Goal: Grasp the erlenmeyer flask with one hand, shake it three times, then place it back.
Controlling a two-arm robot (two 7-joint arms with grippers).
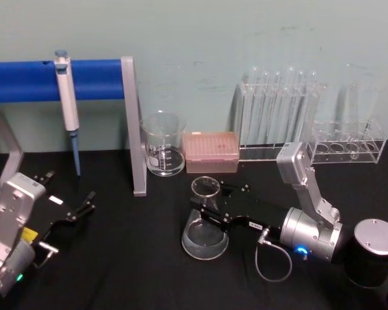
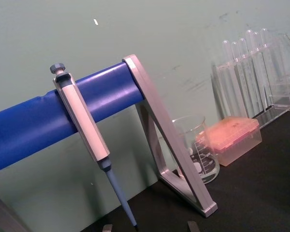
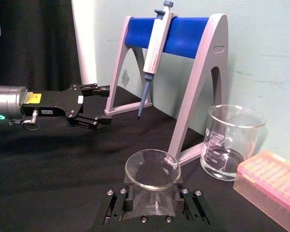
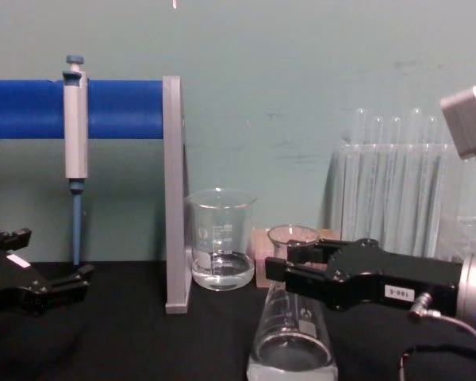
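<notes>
Flask [image 4: 292, 349]: upright on black table [image 1: 136, 258], neck clamped between right gripper [image 1: 210, 210] jaws. Left gripper [image 1: 77, 210]: jaws apart, idle, well apart. Beaker [image 1: 163, 145] behind.

A: What is hidden?
B: The right gripper [image 4: 284, 270] covers the neck of the erlenmeyer flask [image 4: 292, 349], whose base the chest view's lower edge cuts off.
A: Anything else?
B: The beaker [image 1: 163, 144] bears print too small to read.
</notes>
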